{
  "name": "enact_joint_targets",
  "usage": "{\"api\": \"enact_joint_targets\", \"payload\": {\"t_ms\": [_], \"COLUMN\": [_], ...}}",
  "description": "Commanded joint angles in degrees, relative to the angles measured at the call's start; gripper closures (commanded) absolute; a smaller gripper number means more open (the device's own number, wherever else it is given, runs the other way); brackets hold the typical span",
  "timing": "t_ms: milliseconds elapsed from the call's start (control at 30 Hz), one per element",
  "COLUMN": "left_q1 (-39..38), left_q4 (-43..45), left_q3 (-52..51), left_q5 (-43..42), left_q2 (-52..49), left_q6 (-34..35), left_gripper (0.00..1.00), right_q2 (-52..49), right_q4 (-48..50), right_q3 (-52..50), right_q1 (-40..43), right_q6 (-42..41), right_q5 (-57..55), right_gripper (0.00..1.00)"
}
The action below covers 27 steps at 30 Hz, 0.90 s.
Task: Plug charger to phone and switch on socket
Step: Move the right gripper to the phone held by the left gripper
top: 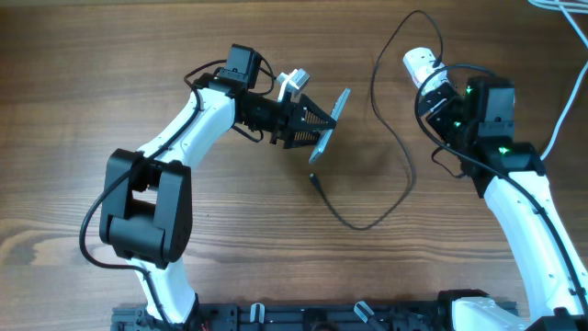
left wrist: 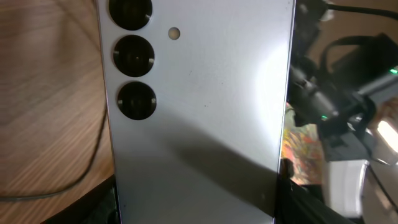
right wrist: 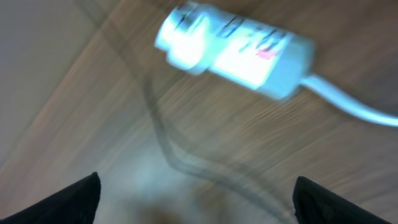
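Above the wooden table (top: 83,64), the left hand (top: 317,124) clamps the phone (top: 335,108) aloft and tilted, its pale three-lens back facing the wrist camera. The right hand (right wrist: 199,208) gapes wide near the socket (right wrist: 233,50). The charger (top: 404,165) lies looped on the table, its tip just beside the phone.

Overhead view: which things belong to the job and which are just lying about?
Job: phone in left hand; charger cable; socket.
Lying about: pale cable at right edge, perhaps the socket's cord.
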<state>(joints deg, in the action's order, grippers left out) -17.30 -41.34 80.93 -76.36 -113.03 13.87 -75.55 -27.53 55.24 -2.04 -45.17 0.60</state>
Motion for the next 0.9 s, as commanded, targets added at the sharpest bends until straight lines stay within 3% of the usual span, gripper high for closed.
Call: {"api": "enact_joint_targets", "payload": {"t_ms": [0, 67, 133, 200, 433, 667, 867], "left_q1": [-0.37, -1.20, -2.64, -4.48, -11.34, -11.87, -13.79], "left_q4": [0.04, -0.02, 0.00, 0.00, -0.46, -0.50, -0.98], "left_q3": [0.07, 0.07, 0.07, 0.07, 0.07, 0.07, 0.07], "left_q5": [8.00, 13.68, 15.43, 17.00, 19.67, 21.88, 31.06], "left_q2": [1.70, 1.70, 1.70, 1.70, 1.70, 1.70, 1.70], "left_q6": [-0.17, -0.17, -0.17, -0.20, -0.17, -0.17, -0.33], "left_gripper": [0.35, 0.35, 0.35, 0.35, 0.36, 0.36, 0.35], "right_q2": [-0.55, -0.55, -0.74, -1.07, -7.17, -12.74, -12.94], "right_q4": [-4.26, -6.54, -6.58, -6.58, -6.36, -3.34, -1.73], "right_q3": [0.24, -0.79, -1.01, -1.01, -1.01, -1.01, -1.01], "right_q1": [-0.02, -0.02, -0.31, -1.20, -3.61, -6.67, -6.80], "right_q6": [8.94, 9.46, 15.13, 16.81, 11.93, 9.09, 7.30], "right_q5": [18.93, 20.22, 25.94, 30.10, 33.86, 33.90, 33.81], "right_gripper": [0.00, 0.01, 0.09, 0.10, 0.16, 0.35, 0.47]}}
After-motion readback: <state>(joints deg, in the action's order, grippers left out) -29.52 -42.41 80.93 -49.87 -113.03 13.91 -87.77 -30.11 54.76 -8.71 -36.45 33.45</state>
